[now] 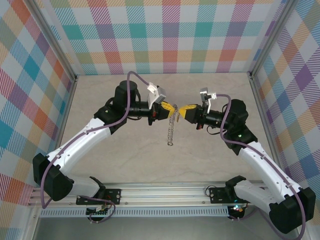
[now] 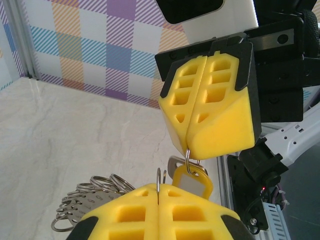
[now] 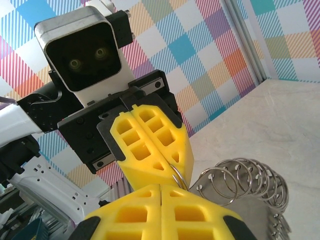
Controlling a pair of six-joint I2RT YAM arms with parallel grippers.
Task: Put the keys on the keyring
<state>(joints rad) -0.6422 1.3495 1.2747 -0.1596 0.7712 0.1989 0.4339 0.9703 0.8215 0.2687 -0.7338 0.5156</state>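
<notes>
Closest to the lens, the left claw (image 2: 159, 199) is clenched on a thin wire loop of the keyring (image 2: 85, 200), whose stacked silvery rings hang just beside it. Just above, the small yellow key (image 2: 192, 179) hangs by its little top ring, and the right claw (image 2: 187, 144) is clenched on that ring. Both claws meet tip to tip over the middle of the pale surface (image 1: 125, 155), the keyring dangling between them.
</notes>
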